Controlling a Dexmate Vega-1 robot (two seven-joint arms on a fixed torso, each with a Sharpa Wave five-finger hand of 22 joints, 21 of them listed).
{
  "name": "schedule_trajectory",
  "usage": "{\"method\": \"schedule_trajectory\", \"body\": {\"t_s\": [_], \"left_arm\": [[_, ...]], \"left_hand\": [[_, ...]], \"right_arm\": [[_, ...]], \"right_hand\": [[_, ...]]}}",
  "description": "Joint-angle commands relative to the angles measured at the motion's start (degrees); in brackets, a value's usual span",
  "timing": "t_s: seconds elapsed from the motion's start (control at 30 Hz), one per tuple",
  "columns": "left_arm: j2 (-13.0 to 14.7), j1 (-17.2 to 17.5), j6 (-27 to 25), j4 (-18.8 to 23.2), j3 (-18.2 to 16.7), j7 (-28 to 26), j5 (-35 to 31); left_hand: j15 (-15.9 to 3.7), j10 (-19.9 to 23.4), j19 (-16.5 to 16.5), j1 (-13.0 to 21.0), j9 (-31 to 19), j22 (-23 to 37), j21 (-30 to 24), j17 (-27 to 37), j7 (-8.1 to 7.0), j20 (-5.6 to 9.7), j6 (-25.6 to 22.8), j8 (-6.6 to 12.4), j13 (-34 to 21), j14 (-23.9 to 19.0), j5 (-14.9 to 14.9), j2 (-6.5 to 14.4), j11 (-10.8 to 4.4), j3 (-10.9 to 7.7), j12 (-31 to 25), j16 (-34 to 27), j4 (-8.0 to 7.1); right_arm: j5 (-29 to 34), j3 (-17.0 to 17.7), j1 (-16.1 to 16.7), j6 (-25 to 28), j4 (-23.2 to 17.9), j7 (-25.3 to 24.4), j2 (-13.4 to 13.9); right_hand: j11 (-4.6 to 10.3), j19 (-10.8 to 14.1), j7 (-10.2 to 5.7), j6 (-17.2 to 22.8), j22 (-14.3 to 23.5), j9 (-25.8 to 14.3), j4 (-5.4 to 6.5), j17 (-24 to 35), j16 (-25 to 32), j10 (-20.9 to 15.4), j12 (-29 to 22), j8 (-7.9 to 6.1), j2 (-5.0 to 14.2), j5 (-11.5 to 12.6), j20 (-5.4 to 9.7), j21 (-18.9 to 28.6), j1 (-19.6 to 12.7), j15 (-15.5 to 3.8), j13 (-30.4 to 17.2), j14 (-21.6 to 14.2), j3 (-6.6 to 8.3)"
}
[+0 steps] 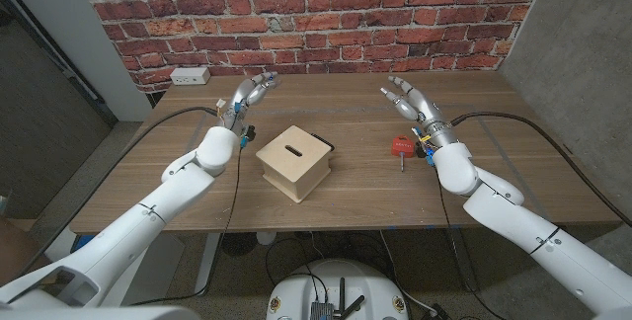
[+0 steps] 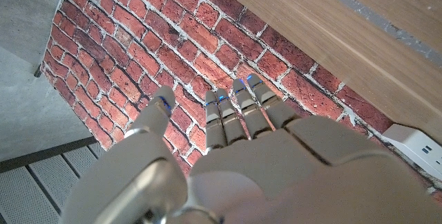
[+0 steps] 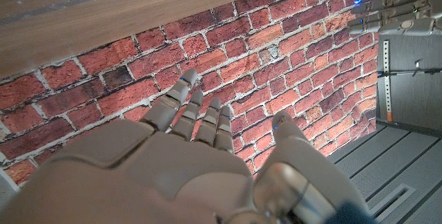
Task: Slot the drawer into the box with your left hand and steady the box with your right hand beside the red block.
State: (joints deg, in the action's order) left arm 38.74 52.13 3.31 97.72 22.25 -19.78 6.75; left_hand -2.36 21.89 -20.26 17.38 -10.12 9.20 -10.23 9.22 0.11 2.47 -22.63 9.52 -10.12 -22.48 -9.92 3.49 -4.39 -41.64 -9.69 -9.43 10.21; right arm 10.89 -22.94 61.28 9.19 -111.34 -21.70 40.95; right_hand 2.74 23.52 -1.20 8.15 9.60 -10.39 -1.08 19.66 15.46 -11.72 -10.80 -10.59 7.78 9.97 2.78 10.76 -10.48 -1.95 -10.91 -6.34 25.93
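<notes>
The wooden box stands near the middle of the desk, turned so that one corner points toward the robot. Its top has a narrow dark slot, and at its far right side a black handle shows. I cannot tell from the head view whether the drawer is inside the box or not.

The left hand is held above the far left part of the desk, beyond the box and to its left, well apart from it. Its fingers are stretched out and lie close together, pointing toward the brick wall, and it holds nothing. In the left wrist view this hand shows the same: the fingers are straight and side by side, the thumb a little apart, with bricks and the desk edge behind them.

The right hand is raised above the far right part of the desk, also empty, with fingers extended and slightly spread. The red block lies on the desk between the box and the right arm, to the right of the box and not touching it; the right hand is beyond the block, apart from it. In the right wrist view the right hand has its fingers straight, thumb set aside.

A white power strip lies at the far left corner of the desk, by the wall
</notes>
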Motion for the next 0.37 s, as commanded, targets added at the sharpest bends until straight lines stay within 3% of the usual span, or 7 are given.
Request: {"method": "schedule_trajectory", "body": {"t_s": [0.03, 0.2, 0.37], "left_arm": [[-3.24, 1.22, 5.19, -5.17, -1.21, -0.82, 4.63], [-3.79, 2.19, 5.95, -5.51, -1.85, -1.89, 5.63], [-5.48, 3.01, 8.76, -7.46, -2.66, -1.41, 8.89]], "left_hand": [[-1.38, -0.57, 0.15, 0.78, -0.07, 0.25, -0.20, 0.20, 0.14, 3.36, 0.75, 0.08, -0.09, 0.66, 0.02, 0.15, 0.13, 0.56, -0.44, -0.23, -0.02], [-1.19, -0.74, 0.34, 0.95, -0.06, 0.27, -0.17, 0.20, 0.41, 3.22, 0.66, 0.36, -0.10, 0.89, -0.03, 0.49, 0.52, 0.70, -0.55, -0.30, -0.12], [-1.08, -0.79, 0.42, 1.10, -0.06, 0.28, -0.19, 0.20, 0.46, 3.23, -0.09, 0.82, -0.10, 0.96, -0.04, 0.76, 0.56, 0.96, -0.72, -0.43, -0.18]], "right_arm": [[-7.30, 1.01, 0.56, -4.73, 3.63, -3.02, -1.88], [-10.34, 1.38, 0.51, -7.66, 6.01, -3.47, -3.14], [-17.15, 2.55, 0.31, -11.96, 8.93, -2.36, -5.87]], "right_hand": [[0.05, -0.47, 0.14, -0.14, -0.06, 0.06, 0.45, -0.04, -0.22, 0.17, 0.10, 0.00, 0.33, 0.36, 1.52, -0.07, 0.99, -1.40, -0.12, 0.38, -0.11], [0.01, -0.54, 0.15, 0.41, -0.07, 0.08, 1.03, -0.02, -0.25, -0.14, -0.10, -0.23, 0.83, 0.43, 1.63, -0.08, 1.62, -1.72, -0.06, 0.29, -0.15], [-0.22, -0.64, 0.58, 0.68, -0.07, 0.10, 1.28, -0.05, -0.31, -0.25, -0.16, -0.32, 0.68, 0.43, 1.59, -0.11, 2.05, -1.66, -0.03, 0.26, -0.34]]}}
